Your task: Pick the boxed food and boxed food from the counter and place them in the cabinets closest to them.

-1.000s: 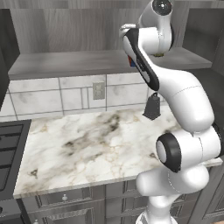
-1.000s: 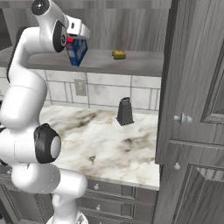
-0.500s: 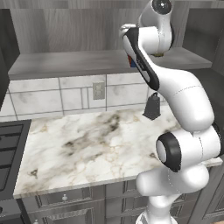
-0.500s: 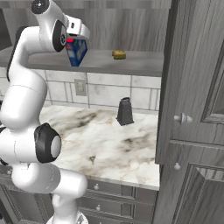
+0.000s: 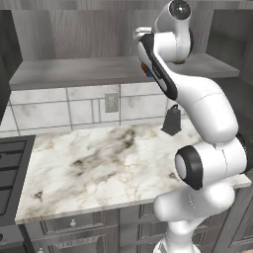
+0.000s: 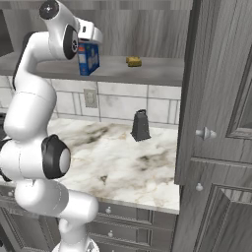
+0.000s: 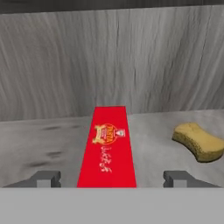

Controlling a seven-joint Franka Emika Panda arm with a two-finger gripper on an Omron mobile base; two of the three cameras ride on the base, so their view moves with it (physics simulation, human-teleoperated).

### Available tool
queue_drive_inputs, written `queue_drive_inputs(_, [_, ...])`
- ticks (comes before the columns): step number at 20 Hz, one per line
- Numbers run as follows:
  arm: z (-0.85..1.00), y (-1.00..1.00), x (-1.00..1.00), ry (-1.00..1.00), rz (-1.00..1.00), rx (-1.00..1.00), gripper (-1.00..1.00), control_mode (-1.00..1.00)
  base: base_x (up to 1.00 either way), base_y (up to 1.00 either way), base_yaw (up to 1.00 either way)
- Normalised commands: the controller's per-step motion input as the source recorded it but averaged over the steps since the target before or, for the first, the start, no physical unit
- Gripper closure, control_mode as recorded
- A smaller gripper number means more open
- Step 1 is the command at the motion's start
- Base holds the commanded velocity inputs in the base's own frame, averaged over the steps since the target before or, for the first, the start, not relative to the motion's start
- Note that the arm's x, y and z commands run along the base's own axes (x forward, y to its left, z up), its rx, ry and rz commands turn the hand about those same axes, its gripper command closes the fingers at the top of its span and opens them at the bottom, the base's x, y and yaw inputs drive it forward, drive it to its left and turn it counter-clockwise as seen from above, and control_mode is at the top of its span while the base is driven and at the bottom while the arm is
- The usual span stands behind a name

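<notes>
The slim red carton [image 7: 107, 148], blue on its side [image 6: 88, 58], stands upright on the grey shelf board [image 6: 147, 71] of the open wall cabinet. My gripper [image 7: 113, 177] hovers just above it, open, with a fingertip well clear of the carton's red top on each side. From the right base view the hand [image 6: 88, 34] sits directly over the carton. A sliver of the carton [image 5: 145, 69] peeks out behind my forearm. The tan-brown carton is out of view. The marble counter [image 5: 99, 168] lies below.
A yellow sponge [image 7: 199, 140] lies on the shelf to the carton's right [image 6: 133, 61]. A dark metal grater [image 6: 141, 126] stands at the back of the counter. A tall closed cabinet stands on the right. The black stove [image 5: 10, 168] borders the counter's left.
</notes>
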Motion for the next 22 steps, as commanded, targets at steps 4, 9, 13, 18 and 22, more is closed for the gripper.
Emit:
queue_drive_inputs(4, [0.09, 0.08, 0.47, -0.1, -0.04, 0.0, -1.0, -1.0, 0.0, 0.0, 0.0])
queue_drive_inputs(9, [0.03, 0.0, -0.73, -0.06, 0.01, 0.0, -1.0, -1.0, 0.0, 0.0, 0.0])
queue_drive_inputs(13, [0.09, 0.0, -1.0, -0.05, 0.04, 0.0, -1.0, -1.0, 0.0, 0.0, 0.0])
queue_drive_inputs(18, [0.11, -0.02, -1.0, -0.05, 0.06, -0.01, -1.0, -1.0, 0.0, 0.0, 0.0])
queue_drive_inputs(22, [0.0, -0.12, -1.0, -0.07, 0.05, 0.0, -1.0, -1.0, 0.0, 0.0, 0.0])
